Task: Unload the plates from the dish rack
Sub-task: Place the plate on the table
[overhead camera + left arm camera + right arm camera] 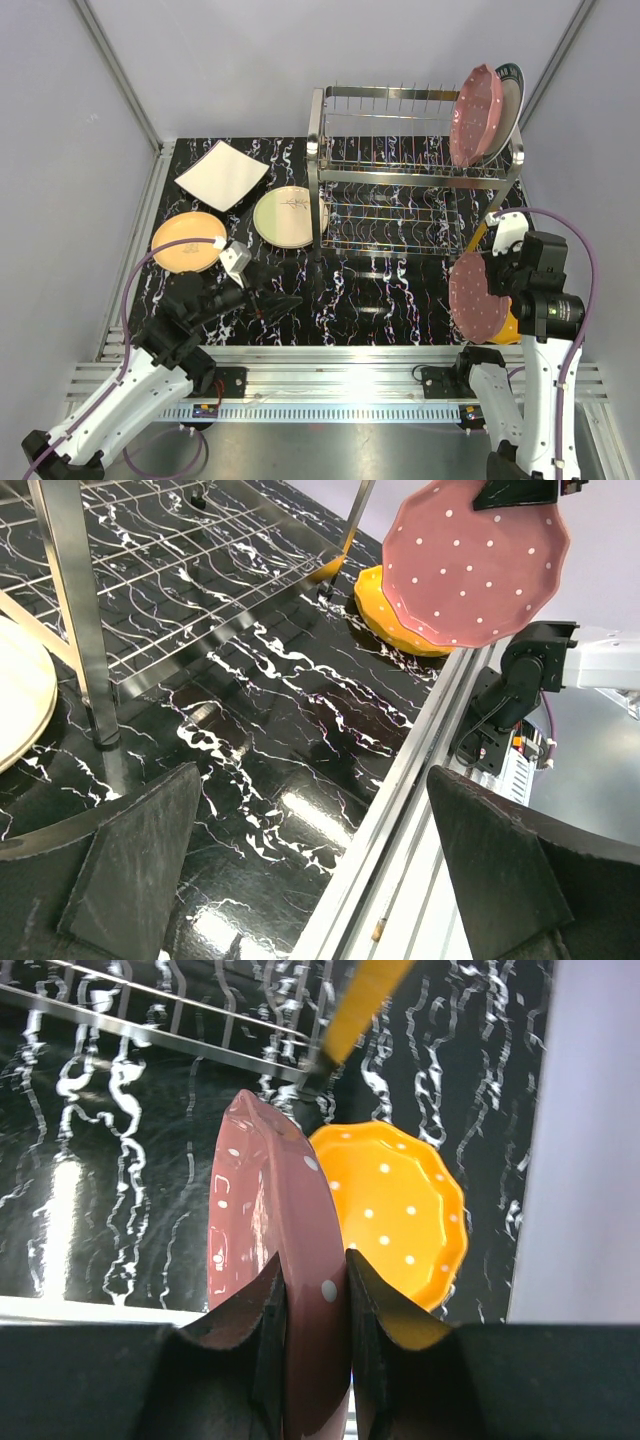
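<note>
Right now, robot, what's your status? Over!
Left fingers open, empty. Right fingers shut on pink dotted plate, held on edge over orange dotted plate. Dish rack holds two plates, top right corner.

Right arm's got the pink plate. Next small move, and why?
Probably lower the pink plate, tilting it flat, onto the orange plate, and only then release. The right gripper pinches its rim and holds it on edge in the air just above the orange plate, which lies flat on the table.
</note>
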Motion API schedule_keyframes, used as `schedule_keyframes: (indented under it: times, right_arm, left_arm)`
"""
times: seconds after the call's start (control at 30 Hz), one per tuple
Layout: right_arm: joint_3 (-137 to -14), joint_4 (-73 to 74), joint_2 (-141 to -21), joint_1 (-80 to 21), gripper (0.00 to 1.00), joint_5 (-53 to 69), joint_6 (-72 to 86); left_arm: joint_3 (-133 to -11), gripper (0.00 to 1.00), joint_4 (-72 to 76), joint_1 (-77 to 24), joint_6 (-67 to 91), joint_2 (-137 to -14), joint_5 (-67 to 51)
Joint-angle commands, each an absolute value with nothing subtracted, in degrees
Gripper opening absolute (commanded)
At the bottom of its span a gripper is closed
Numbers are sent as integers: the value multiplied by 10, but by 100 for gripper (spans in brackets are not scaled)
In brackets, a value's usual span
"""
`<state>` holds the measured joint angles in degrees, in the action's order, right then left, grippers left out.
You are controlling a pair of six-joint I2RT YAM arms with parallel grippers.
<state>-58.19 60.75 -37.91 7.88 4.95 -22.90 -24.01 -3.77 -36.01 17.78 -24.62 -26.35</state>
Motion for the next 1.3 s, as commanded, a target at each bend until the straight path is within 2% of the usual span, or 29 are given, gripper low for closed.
schedule_keyframes:
  times: [0.0,0.5,0.77,1.03,1.27]
  right_arm:
    - [-613,534,-372,90,0,4,-207]
    - [-584,483,-389,158,0,-2,-187]
    - [-581,470,-417,241,0,90,-200]
    - [-586,479,-484,375,0,241,-251]
    - [-578,461,-532,424,0,301,-279]
  left_arm:
    - [-266,99,-20,-362,169,-236,-264]
    - [-266,99,-17,-362,169,-230,-265]
    - [-266,99,-13,-362,170,-227,-268]
    - [-267,99,-11,-362,169,-227,-270]
    - [-266,99,-13,-362,169,-224,-270]
